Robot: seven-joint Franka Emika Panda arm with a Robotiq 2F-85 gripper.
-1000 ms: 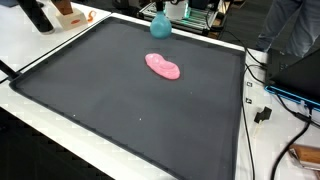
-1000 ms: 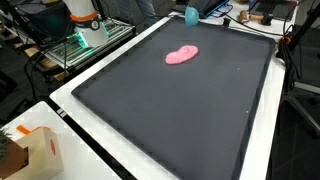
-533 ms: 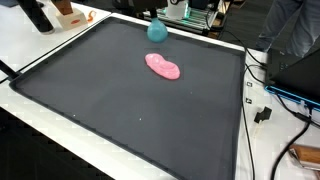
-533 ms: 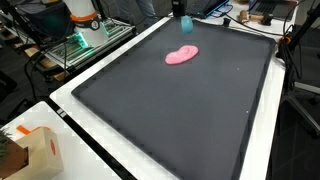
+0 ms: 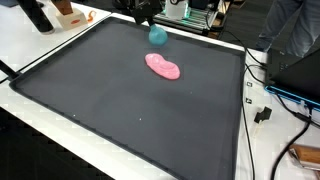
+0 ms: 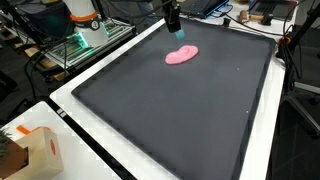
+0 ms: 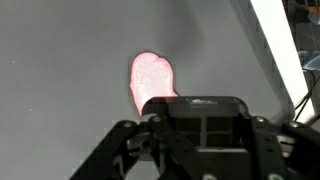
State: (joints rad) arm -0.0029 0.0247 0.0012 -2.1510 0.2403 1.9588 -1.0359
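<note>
The lump lies on the mat in the upper middle of an exterior view. The small object, held in the gripper, is just above and left of it, near the mat's far edge. A box stands off the mat at the lower left of an exterior view.

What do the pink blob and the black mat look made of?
Pink blob: seemingly soft putty, dough or foam. It is matte, with a rounded, irregular outline, and lies low and flat. Black mat: probably a rubber or foam sheet. It is dull, even and shows no glare.
</note>
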